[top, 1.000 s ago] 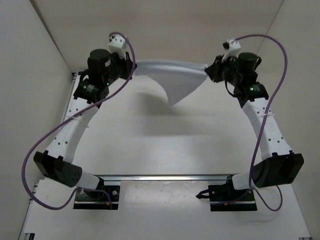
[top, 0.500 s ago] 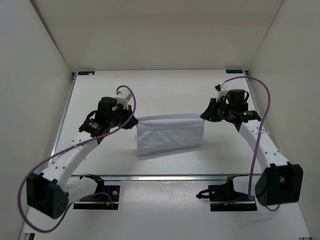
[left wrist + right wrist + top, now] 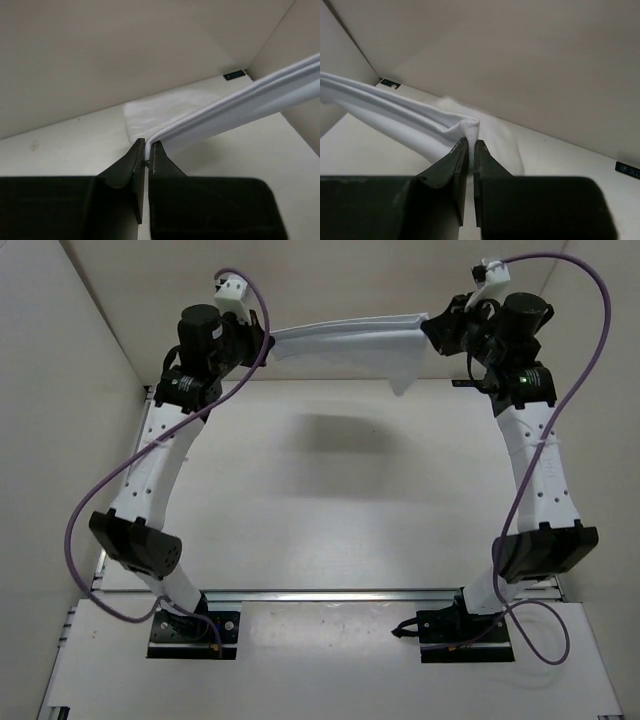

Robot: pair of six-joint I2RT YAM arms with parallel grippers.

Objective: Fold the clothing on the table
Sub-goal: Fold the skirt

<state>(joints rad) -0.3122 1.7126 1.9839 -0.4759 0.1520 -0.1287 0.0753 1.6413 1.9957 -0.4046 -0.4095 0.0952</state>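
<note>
Plain white back wall (image 3: 330, 280) up there, matte and bare, standing along the far edge of the table (image 3: 330, 530). The left wall (image 3: 50, 390) and the right wall (image 3: 615, 490) close in from the sides and meet it at the far corners. There's a small black bracket (image 3: 462, 386) tucked into the far right corner, and a matching dark tab (image 3: 387, 83) in the far left corner. And look, a soft grey shadow (image 3: 345, 430) lies near the far edge, roughly midway between the side edges.
</note>
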